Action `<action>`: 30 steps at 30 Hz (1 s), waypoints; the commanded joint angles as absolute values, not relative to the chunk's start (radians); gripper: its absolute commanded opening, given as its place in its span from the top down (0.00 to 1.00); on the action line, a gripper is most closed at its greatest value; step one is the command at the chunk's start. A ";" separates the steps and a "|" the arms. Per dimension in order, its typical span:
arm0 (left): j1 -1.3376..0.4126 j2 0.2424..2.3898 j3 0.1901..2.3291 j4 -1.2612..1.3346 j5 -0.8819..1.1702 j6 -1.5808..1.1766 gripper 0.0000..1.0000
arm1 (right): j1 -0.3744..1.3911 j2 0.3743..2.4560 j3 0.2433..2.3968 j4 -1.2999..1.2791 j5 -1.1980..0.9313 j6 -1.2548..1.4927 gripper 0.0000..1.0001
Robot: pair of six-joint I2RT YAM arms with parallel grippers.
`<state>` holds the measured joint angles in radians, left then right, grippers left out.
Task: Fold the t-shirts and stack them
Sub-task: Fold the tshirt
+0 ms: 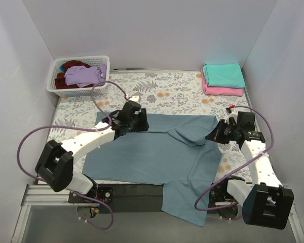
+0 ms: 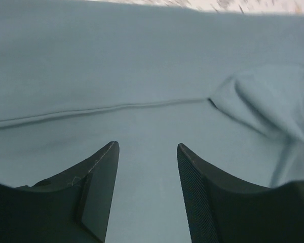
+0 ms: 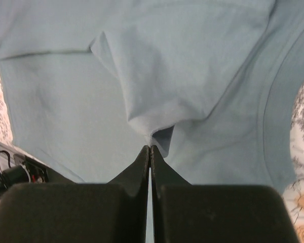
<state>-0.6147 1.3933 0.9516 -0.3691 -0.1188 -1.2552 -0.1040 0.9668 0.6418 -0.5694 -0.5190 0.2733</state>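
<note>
Blue-grey t-shirt (image 1: pixel 147 152): spread flat on the table (image 1: pixel 162 93) | left gripper (image 2: pixel 148 147): half open, holding nothing | right gripper (image 3: pixel 150 148): shut, pinching the sleeve (image 3: pixel 157 86) corner | you: pull that sleeve inward slowly, keep the fold straight

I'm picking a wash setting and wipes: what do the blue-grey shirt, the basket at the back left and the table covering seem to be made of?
The shirt looks like soft matte knit, probably cotton jersey: it drapes, creases and shows stitched hems. The basket looks like white moulded plastic, faintly glossy, with stiff lattice walls. The table covering is a flat, matte sheet with a floral print. Whether it is cloth or vinyl cannot be told.
</note>
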 commanded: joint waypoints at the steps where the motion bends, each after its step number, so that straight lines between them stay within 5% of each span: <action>1: -0.745 1.472 1.035 -0.292 -0.159 -1.169 0.52 | -0.100 1.037 0.721 -0.442 -0.509 0.305 0.99; 13: -1.089 1.819 1.256 -0.149 -0.307 -0.787 0.57 | -0.098 1.288 0.798 -0.288 -0.503 0.348 0.99; 30: -1.127 1.922 1.253 -0.006 -0.259 -0.753 0.64 | -0.098 1.500 0.879 -0.187 -0.457 0.407 0.99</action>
